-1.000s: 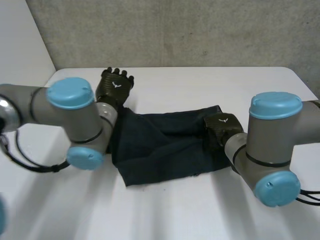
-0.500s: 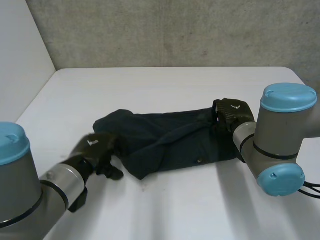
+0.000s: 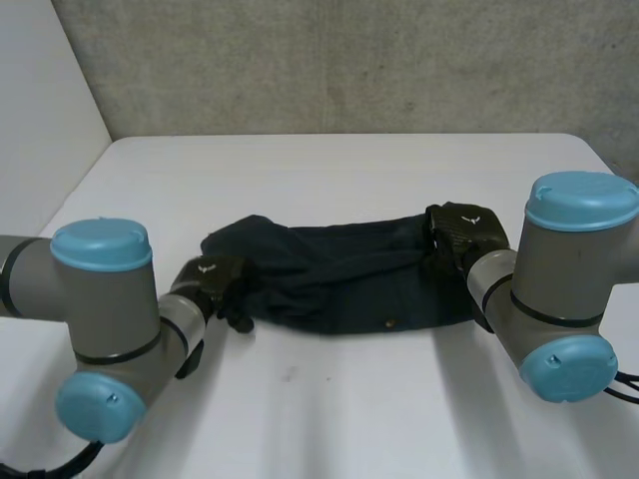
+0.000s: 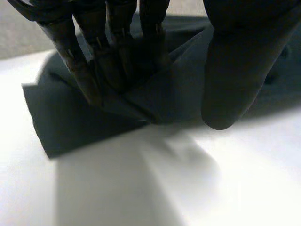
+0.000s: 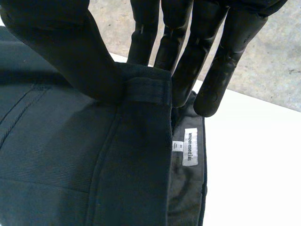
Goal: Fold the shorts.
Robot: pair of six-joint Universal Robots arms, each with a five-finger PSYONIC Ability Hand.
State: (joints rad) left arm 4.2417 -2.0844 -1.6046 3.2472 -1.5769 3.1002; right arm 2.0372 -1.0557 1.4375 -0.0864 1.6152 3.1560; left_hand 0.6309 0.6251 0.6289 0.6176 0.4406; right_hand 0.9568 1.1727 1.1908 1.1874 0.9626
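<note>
Though bunched and rumpled at the end nearer the left arm, the dark navy shorts lie flat over most of their length, stretched sideways across the middle of the white table. The cloth is plain and matte. A small pale button or stud shows near the front edge. In the right wrist view the waistband is turned back, with a belt loop across it and a white size label sewn to the inner side. In the left wrist view the shorts rise in a soft ridge of folds, with bare table in front of them.

The left hand sits at the rumpled end, near the front edge. Its fingers reach down fairly straight onto the ridge of cloth, touching it. The thumb stands well apart from them above the edge of the shorts, so nothing is pinched and the hand is relaxed.

The right hand is at the opposite end, on the waistband. Its thumb presses on the outer face beside the belt loop, and the fingers reach over the top edge to the inner side. The waistband is thus clamped between them.
</note>
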